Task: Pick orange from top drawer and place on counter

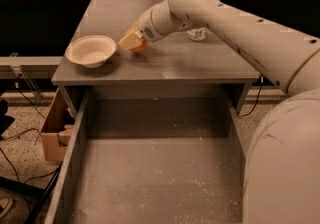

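Big white arm (pixel 240 33) reaches in from the right and ends in the pincer (pixel 131 42), low over the grey table (pixel 200 63). The top drawer (pixel 150 178) is pulled open below and nearer than the pincer, crumbs on its floor. A white bowl (pixel 91 51) sits just left of the pincer. The orange (pixel 140 46) is right at the pincer, half hidden behind it, down on the table. Honestly can't tell if it's gripped or let go.

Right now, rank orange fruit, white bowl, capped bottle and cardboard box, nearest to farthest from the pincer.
From the pincer over the grey wooden counter:
1. Small round orange fruit, right at it.
2. White round bowl, beside it.
3. White-capped bottle, farther back.
4. Brown cardboard box, down beside the grey drawer.
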`<state>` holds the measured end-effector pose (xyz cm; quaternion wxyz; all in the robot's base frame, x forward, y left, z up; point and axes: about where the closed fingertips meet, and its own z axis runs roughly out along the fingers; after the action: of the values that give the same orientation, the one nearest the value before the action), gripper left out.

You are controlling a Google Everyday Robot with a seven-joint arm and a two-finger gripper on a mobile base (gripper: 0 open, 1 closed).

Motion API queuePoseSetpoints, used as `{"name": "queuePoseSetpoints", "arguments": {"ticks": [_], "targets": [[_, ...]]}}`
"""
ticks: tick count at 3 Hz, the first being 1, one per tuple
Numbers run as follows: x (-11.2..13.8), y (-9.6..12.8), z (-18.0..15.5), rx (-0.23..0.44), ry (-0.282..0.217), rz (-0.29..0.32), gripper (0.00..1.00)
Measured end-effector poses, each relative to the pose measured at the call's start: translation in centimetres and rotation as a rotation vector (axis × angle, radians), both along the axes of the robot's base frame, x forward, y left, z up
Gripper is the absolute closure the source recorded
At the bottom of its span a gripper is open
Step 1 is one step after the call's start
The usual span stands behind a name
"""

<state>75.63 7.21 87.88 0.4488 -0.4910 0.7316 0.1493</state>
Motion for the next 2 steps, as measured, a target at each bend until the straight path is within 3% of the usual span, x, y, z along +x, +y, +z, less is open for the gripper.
{"name": "queuePoseSetpoints", "arguments": {"ticks": [1, 2], "targets": [[-0.03, 0.21, -0.17, 0.000, 0.002, 0.003, 0.06], [-0.05, 0.35, -0.27, -0.001, 0.004, 0.005, 0.00]]}}
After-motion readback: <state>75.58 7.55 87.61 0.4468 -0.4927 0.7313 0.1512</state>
